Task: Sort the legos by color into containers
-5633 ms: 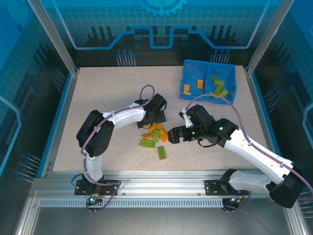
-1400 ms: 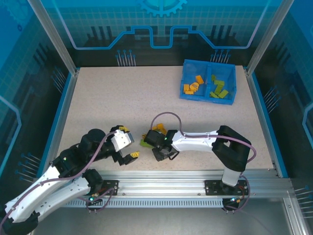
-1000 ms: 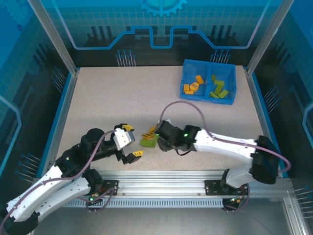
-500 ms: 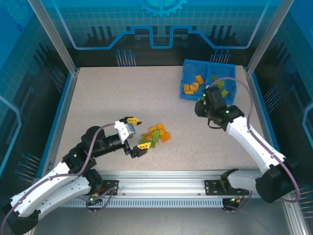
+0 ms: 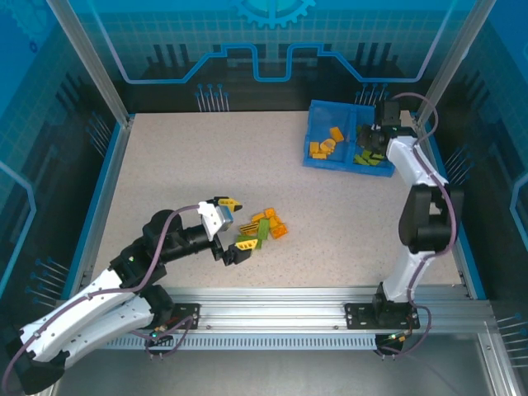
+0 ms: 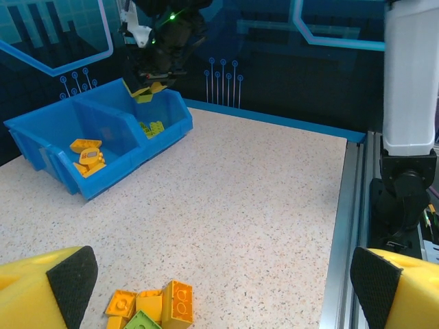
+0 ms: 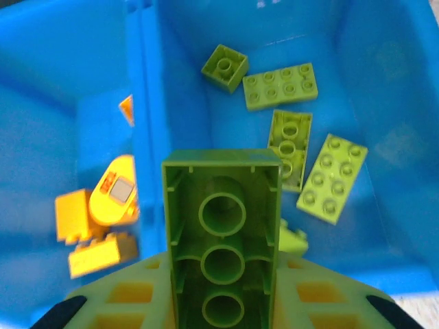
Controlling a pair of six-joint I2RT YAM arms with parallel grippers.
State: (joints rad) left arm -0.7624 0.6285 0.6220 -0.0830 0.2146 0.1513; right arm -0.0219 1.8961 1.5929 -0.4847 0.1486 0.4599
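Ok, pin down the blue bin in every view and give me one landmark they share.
Top external: the blue bin sits at the far right of the table.
Left wrist: the bin is upper left, far across the table.
Right wrist: the bin lies close below, behind the held green lego.
Shared landmark: its central divider, between orange legos and green legos.

A robotics lab cell: a speckled worktop [image 5: 206, 165] boxed in by aluminium posts [image 5: 87, 62] and blue see-through panels [image 5: 346, 33] printed with gear and circuit patterns, with robot arms [image 5: 425, 219] bolted to a slotted rail [image 5: 272, 318].
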